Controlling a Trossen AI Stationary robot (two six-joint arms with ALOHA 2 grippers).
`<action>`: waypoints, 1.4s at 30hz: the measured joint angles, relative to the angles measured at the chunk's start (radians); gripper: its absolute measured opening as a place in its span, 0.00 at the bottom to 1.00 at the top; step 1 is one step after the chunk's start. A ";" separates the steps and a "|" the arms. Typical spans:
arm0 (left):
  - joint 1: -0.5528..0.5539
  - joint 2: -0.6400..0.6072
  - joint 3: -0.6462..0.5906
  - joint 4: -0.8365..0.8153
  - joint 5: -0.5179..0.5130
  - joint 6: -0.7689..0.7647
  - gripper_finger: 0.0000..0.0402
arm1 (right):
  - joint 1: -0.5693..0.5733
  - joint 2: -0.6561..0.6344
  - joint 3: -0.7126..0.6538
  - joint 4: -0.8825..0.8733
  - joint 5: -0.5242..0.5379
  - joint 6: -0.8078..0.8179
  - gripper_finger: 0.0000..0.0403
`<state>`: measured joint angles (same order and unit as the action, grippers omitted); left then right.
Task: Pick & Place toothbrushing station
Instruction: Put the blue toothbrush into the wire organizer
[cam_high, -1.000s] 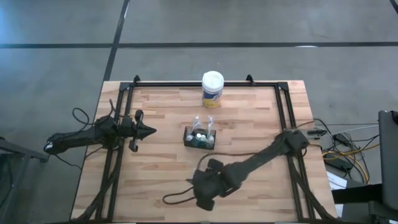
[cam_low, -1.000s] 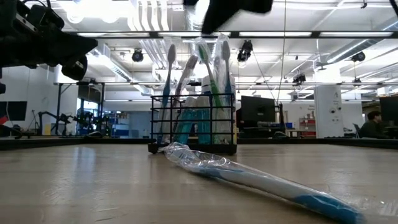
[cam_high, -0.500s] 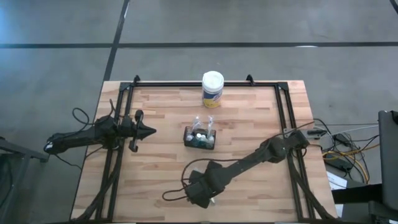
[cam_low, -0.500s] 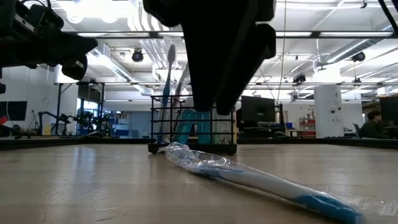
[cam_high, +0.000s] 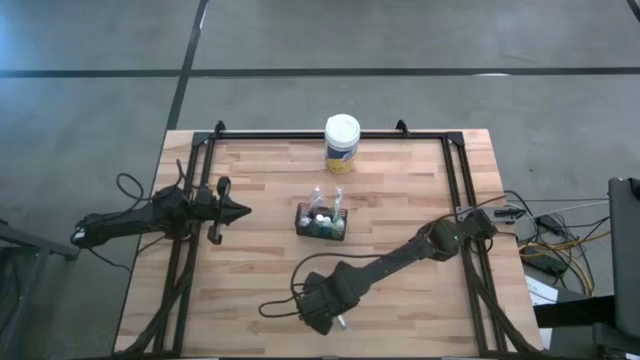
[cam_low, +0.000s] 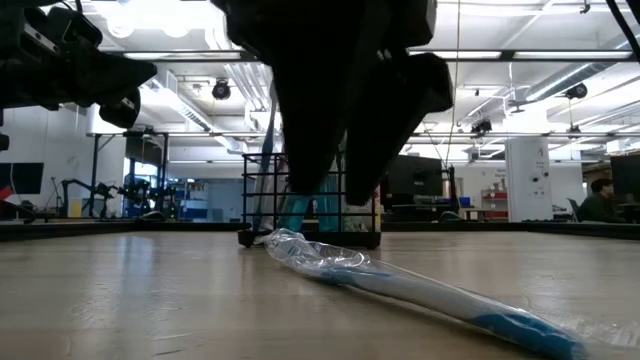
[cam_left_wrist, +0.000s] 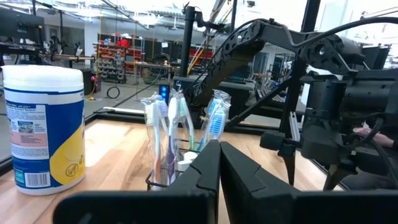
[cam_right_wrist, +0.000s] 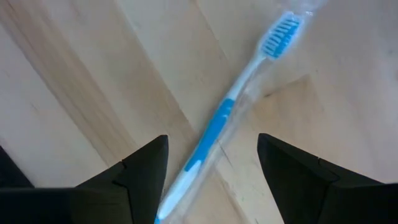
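The black wire-mesh caddy (cam_high: 321, 222) stands at the table's middle and holds several wrapped toothbrushes (cam_left_wrist: 169, 127) upright. It also shows in the low view (cam_low: 262, 205). One wrapped blue-and-white toothbrush (cam_right_wrist: 231, 112) lies flat on the table near the front edge (cam_low: 400, 285). My right gripper (cam_right_wrist: 211, 180) is open, pointing down over this toothbrush's handle end, one finger on either side and touching nothing. It also shows in the high view (cam_high: 320, 308). My left gripper (cam_high: 240, 211) is shut and empty, left of the caddy.
A white-lidded canister with a yellow label (cam_high: 342, 143) stands at the far edge, behind the caddy. Black frame rails (cam_high: 455, 170) run along the table's left, right and far sides. A cable (cam_high: 275, 308) loops beside my right gripper. Bare wood lies right of the caddy.
My right gripper has come down and shifted a little toward the table's left, over the toothbrush lying near the front edge. In the low view it has dropped from the picture's top to in front of the caddy. The toothbrush and caddy have stayed put.
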<state>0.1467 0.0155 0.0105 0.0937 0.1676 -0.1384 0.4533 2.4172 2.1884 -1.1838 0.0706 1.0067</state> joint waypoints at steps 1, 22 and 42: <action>0.000 0.000 0.000 0.000 0.000 -0.001 0.03 | -0.001 0.000 -0.008 0.017 -0.008 0.000 0.60; 0.000 0.000 0.000 -0.003 0.018 -0.004 0.03 | -0.003 -0.009 -0.197 0.167 -0.101 0.007 0.50; 0.000 0.000 0.000 0.003 0.017 0.005 0.03 | 0.000 -0.124 -0.201 0.155 0.075 -0.254 0.05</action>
<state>0.1463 0.0154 0.0105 0.0971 0.1848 -0.1337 0.4534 2.2932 1.9873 -1.0286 0.1457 0.7525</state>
